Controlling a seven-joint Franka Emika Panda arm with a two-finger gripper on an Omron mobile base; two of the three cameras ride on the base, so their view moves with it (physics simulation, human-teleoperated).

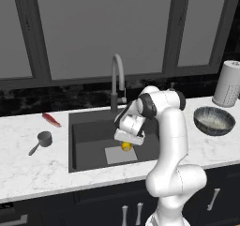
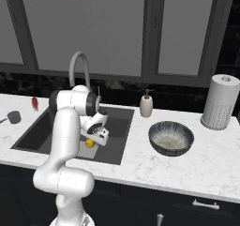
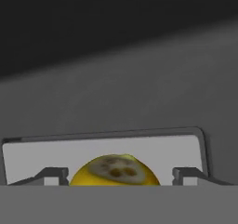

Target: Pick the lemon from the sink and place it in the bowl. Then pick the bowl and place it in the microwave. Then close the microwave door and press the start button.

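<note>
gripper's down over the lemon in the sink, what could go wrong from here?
1. The lemon is round and sits between the fingertips of the gripper on the smooth light plate; an off-centre close may squirt it away.
2. The hand is deep in the sink, so a sideways lift might clip the basin wall or tap.
3. The bowl lies well to the right, past the sink rim; a weak grip could drop the lemon on the way.

White marble table (image 1: 28, 166) w/ sink (image 1: 89, 126) set in. Left of sink: measuring cup (image 1: 41, 141), red item (image 1: 51, 120). Right: bowl (image 2: 171, 138), soap dispenser (image 2: 146, 105), paper towel roll (image 2: 219, 102).
</note>
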